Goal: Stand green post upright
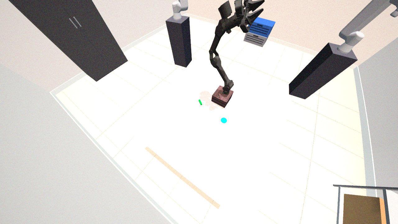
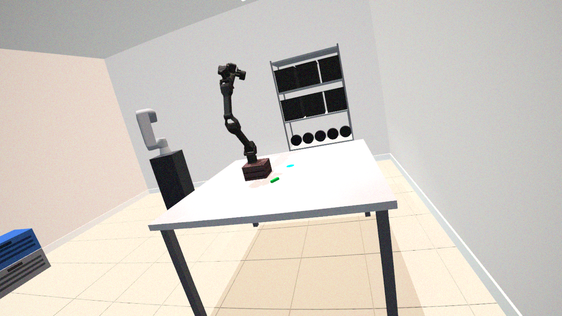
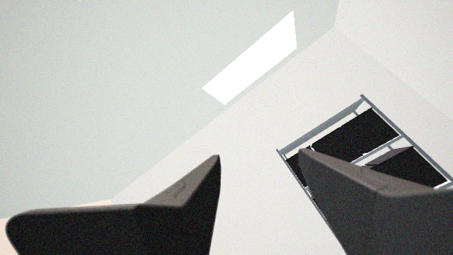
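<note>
Far below the raised, half-open, empty pincer (image 1: 257, 7), the green post (image 1: 200, 102), flat on the table.

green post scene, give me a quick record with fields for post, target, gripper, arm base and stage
post: green post lying flat on the white table, untouched
target: cyan circle, nothing on it, apart from the post
gripper: gripper raised high above the table, partly open, holding nothing
arm base: brown block beside post and circle
stage: post not yet grasped
</note>
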`<action>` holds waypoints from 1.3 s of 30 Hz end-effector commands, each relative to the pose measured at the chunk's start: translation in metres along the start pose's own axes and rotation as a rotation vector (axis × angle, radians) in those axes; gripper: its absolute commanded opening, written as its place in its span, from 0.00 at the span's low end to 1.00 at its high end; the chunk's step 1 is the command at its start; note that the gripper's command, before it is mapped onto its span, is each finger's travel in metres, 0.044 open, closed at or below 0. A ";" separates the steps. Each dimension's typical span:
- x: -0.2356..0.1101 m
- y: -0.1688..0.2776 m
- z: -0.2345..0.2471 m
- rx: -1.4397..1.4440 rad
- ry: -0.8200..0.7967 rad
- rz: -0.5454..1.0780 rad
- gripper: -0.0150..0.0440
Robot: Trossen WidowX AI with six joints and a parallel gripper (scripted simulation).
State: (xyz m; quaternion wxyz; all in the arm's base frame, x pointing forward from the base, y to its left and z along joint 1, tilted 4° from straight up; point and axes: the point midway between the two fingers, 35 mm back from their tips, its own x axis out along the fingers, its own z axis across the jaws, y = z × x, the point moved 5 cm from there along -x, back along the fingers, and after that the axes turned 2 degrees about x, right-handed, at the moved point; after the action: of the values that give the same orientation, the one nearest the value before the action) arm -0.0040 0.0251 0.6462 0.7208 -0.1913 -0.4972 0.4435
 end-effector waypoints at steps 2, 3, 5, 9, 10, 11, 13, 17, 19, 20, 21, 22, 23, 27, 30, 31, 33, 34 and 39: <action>0.029 0.027 -0.036 -0.188 0.183 0.057 0.65; 0.033 0.031 -0.043 -0.223 0.216 0.068 0.65; 0.041 0.038 -0.058 -0.290 0.281 0.092 0.65; 0.052 0.050 -0.091 -0.416 0.410 0.148 0.65; 0.053 0.053 -0.100 -0.446 0.442 0.163 0.65; 0.055 0.055 -0.109 -0.475 0.474 0.179 0.65; 0.057 0.059 -0.127 -0.531 0.538 0.214 0.65; 0.056 0.065 -0.165 -0.633 0.665 0.291 0.65; 0.053 0.067 -0.184 -0.679 0.727 0.333 0.65; 0.052 0.068 -0.193 -0.700 0.758 0.355 0.65; 0.049 0.068 -0.203 -0.721 0.788 0.378 0.65; 0.047 0.069 -0.212 -0.741 0.819 0.401 0.65; 0.043 0.069 -0.222 -0.759 0.849 0.425 0.65; 0.027 0.069 -0.258 -0.823 0.966 0.527 0.65; 0.012 0.069 -0.284 -0.859 1.049 0.610 0.65; 0.006 0.068 -0.293 -0.869 1.076 0.638 0.65; -0.007 0.067 -0.309 -0.885 1.128 0.697 0.65; -0.014 0.067 -0.316 -0.891 1.154 0.726 0.65; -0.054 0.064 -0.351 -0.903 1.271 0.881 0.65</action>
State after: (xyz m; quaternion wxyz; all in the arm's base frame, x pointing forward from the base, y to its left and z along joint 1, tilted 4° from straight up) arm 0.2542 0.0922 0.4452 0.5156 -0.8196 -0.0645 0.2415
